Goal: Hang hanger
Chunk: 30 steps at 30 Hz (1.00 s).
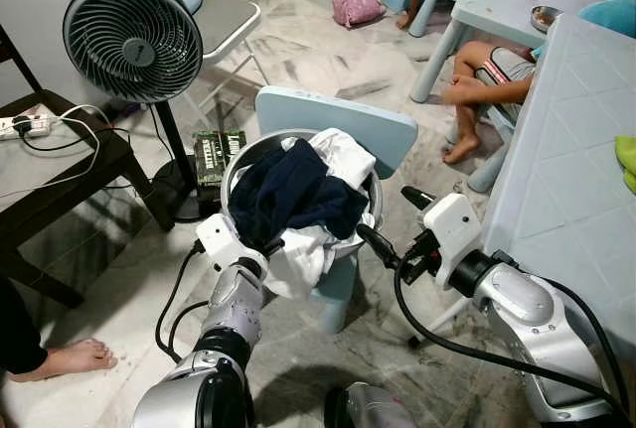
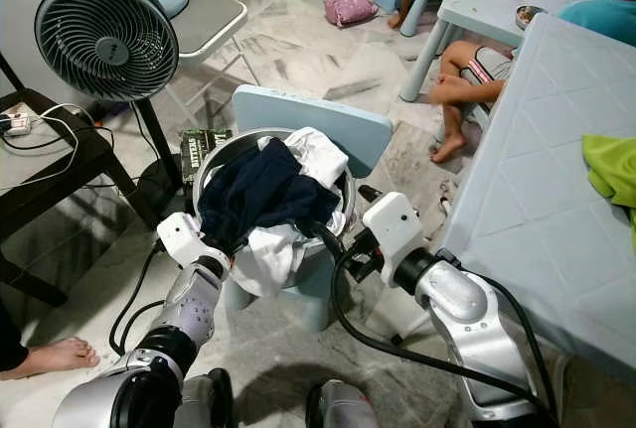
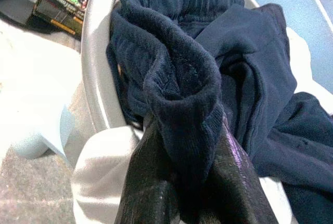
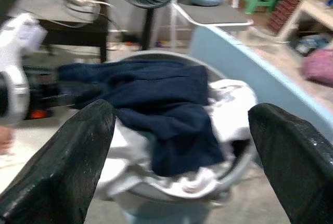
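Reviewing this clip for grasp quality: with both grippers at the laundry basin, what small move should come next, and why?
Probably lift the left gripper gently upward. Its fingers are pinched on the waistband of the navy garment, which lies on white clothes in the basin. The right gripper is open beside it, ready to take a second hold.

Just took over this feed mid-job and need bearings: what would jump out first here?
A round metal basin heaped with a dark navy garment and white laundry sits on a pale blue plastic chair straight ahead. The left tool is shut on the navy garment's edge; the right tool hangs open beside the basin. A black round fan stands behind-left.
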Available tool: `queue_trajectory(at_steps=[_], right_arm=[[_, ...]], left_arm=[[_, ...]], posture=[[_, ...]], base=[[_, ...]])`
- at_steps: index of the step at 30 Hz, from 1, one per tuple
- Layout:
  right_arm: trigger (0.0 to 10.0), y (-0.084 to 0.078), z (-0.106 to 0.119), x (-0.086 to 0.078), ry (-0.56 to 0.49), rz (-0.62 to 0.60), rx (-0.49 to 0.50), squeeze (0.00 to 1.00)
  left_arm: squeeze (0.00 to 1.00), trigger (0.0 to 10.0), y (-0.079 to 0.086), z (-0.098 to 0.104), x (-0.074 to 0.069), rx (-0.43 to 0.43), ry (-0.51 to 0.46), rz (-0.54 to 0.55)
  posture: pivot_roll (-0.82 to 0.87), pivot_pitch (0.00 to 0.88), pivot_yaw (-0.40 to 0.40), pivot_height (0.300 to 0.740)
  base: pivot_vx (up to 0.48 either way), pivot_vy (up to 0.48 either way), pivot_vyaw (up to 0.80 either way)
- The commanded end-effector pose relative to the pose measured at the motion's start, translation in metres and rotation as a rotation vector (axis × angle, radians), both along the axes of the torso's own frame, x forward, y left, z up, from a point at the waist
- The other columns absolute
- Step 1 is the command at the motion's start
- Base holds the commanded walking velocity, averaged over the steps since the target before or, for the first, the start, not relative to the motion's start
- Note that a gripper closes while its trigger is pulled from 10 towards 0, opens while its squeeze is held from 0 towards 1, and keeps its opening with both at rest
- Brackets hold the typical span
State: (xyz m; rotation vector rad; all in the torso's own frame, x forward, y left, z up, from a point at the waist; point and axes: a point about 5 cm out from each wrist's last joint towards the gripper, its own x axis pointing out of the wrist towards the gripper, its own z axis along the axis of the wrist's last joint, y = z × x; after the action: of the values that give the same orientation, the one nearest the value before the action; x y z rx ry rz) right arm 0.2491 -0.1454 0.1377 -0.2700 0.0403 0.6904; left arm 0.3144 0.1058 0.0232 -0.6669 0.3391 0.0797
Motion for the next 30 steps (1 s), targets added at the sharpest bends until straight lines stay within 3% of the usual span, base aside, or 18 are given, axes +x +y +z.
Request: queue_trajectory(at_steps=[1, 6, 14, 18, 19, 20, 21, 24, 28, 29, 30], right_arm=[[10.0, 0.003, -0.007, -0.001, 0.033, 0.041, 0.004, 0.00], [10.0, 0.015, -0.016, 0.003, 0.077, 0.148, -0.003, 0.00], [10.0, 0.026, -0.022, 0.019, 0.040, 0.132, 0.005, 0.00], [10.0, 0.036, -0.020, 0.028, 0.012, 0.125, 0.023, 0.00], [10.0, 0.036, -0.021, 0.028, 0.010, 0.124, 0.022, 0.00], [10.0, 0.036, -0.021, 0.029, 0.008, 0.124, 0.022, 0.00], [10.0, 0.035, -0.022, 0.030, 0.006, 0.120, 0.021, 0.00], [10.0, 0.034, -0.022, 0.033, -0.016, 0.109, 0.014, 0.00], [10.0, 0.033, -0.020, 0.039, -0.034, 0.087, 0.011, 0.00], [10.0, 0.033, -0.019, 0.041, -0.040, 0.079, 0.013, 0.00], [10.0, 0.033, -0.018, 0.043, -0.049, 0.067, 0.015, 0.00]], left_arm=[[0.00, 0.0, -0.003, 0.003, 0.003, 0.023, -0.005, -0.012], [0.00, 0.0, 0.003, 0.011, 0.011, 0.076, -0.023, -0.008], [0.00, 0.0, 0.009, 0.025, 0.023, 0.122, -0.060, -0.020], [0.00, 0.0, 0.013, 0.038, 0.034, 0.187, -0.078, -0.015], [0.00, 3.1, 0.013, 0.041, 0.036, 0.199, -0.076, -0.017], [0.00, 3.1, 0.013, 0.043, 0.037, 0.206, -0.074, -0.020], [0.00, 10.0, 0.012, 0.045, 0.039, 0.224, -0.075, -0.024], [0.00, 10.0, 0.010, 0.060, 0.045, 0.337, -0.119, -0.030], [0.00, 10.0, 0.011, 0.068, 0.049, 0.317, -0.139, -0.009], [0.00, 2.5, 0.012, 0.070, 0.049, 0.312, -0.149, -0.008], [0.00, 0.0, 0.012, 0.072, 0.048, 0.296, -0.182, -0.013]], posture=[[-0.15, 0.145, -0.048, 0.740], [-0.12, 0.101, -0.035, 0.740], [-0.08, 0.061, -0.013, 0.740], [-0.05, 0.051, 0.003, 0.740], [-0.05, 0.056, 0.007, 0.740], [-0.04, 0.059, 0.011, 0.740], [-0.04, 0.064, 0.010, 0.740], [-0.02, 0.083, 0.005, 0.740], [0.00, 0.096, 0.010, 0.740], [0.00, 0.095, 0.011, 0.740], [-0.01, 0.081, 0.013, 0.740]], base=[[0.000, 0.000, 0.00], [0.000, 0.000, 0.00], [0.000, 0.000, 0.00], [0.000, 0.000, 0.00], [0.000, 0.000, 0.00], [0.000, 0.000, 0.00], [0.000, 0.000, 0.00], [0.000, 0.000, 0.00], [0.000, 0.000, 0.00], [0.000, 0.000, 0.00], [0.000, 0.000, 0.00]])
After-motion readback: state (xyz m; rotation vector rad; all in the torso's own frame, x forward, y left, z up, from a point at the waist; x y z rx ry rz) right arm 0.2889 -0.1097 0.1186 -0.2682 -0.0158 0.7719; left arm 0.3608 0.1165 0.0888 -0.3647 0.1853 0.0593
